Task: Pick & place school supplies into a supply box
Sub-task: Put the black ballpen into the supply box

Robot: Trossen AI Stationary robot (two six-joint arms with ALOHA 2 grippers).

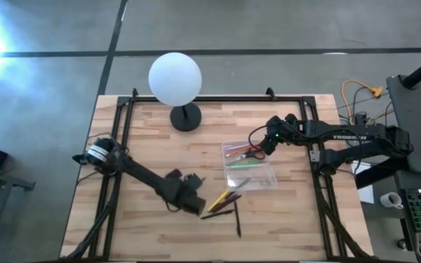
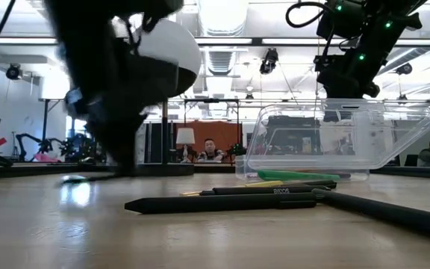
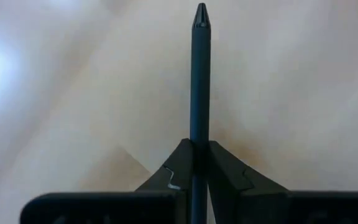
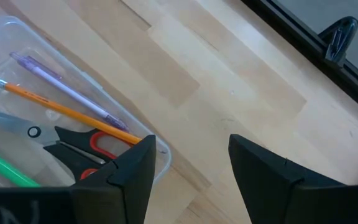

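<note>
My left gripper [image 1: 199,204] hovers over the near middle of the table, shut on a dark pen [image 3: 199,74]. Beside it, loose on the wood, lie a yellow pencil and dark pens [image 1: 220,213]. The supply box [image 1: 249,165], a clear plastic case, lies flat on the table to their far right. It holds red-handled scissors [image 4: 98,144], an orange pencil [image 4: 61,111], a purple pen [image 4: 67,89] and a green marker [image 4: 5,163]. My right gripper [image 4: 191,163] stands open above the box's far end, with nothing between its fingers. My left gripper pinches the dark pen's barrel [image 3: 199,142] between its two fingertips, which come slanting down from above and lie across the pen. The pen's pointed end [image 3: 200,11] sticks out well past the fingers. The pen looks lifted clear of the wood.
A white globe lamp [image 1: 175,79] on a black base [image 1: 186,117] stands at the table's far middle. A black frame [image 1: 123,117] runs along the table's edges. Bare wood lies to the near left and near right.
</note>
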